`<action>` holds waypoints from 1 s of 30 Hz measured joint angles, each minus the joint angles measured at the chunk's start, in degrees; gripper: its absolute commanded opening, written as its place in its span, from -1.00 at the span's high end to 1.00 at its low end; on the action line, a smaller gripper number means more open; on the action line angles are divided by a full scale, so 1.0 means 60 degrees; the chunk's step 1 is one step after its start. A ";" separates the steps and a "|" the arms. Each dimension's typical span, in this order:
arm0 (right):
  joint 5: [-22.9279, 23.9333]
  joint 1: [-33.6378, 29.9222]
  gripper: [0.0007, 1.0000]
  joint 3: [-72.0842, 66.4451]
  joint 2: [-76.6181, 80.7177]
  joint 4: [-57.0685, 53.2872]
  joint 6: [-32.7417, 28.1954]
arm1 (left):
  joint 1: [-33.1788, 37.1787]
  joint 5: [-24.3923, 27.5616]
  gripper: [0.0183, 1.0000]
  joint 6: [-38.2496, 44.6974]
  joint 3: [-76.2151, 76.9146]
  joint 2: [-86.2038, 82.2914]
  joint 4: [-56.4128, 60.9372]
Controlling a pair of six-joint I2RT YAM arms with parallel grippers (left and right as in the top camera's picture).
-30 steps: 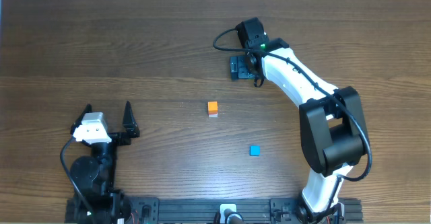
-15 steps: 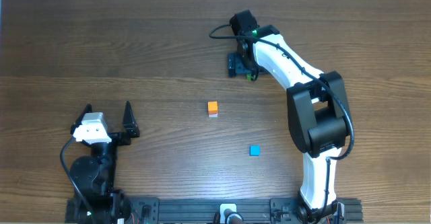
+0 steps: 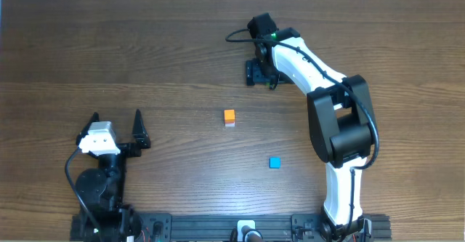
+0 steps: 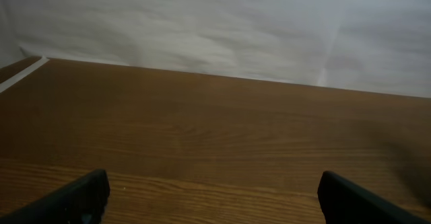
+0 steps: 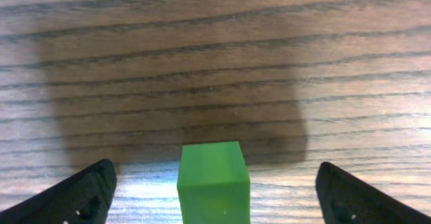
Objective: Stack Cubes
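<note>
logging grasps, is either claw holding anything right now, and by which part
Nothing is held. The right claw is open, with the green cube between its fingers but touching neither; the left claw is open and empty.

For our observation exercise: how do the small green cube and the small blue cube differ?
The small green cube sits between the right tool's open fingers, touching neither; the small blue cube lies in the open with no tool near it. The green cube is far up the table, the blue cube nearer the arm bases. Both rest unstacked on the wooden table.
</note>
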 measured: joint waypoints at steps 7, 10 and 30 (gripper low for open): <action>-0.0168 -0.0004 -0.46 0.0011 0.0106 0.0055 -0.0018 | 0.0000 0.0000 -1.00 0.0004 0.0000 0.0000 0.0000; -0.0197 -0.0004 -0.20 0.0011 0.0106 0.0066 -0.0044 | 0.0000 0.0000 -1.00 0.0004 0.0000 0.0000 0.0000; -0.0521 -0.0102 0.46 0.0015 0.0142 0.0087 -0.0244 | 0.0000 0.0000 -1.00 0.0004 0.0000 0.0000 0.0000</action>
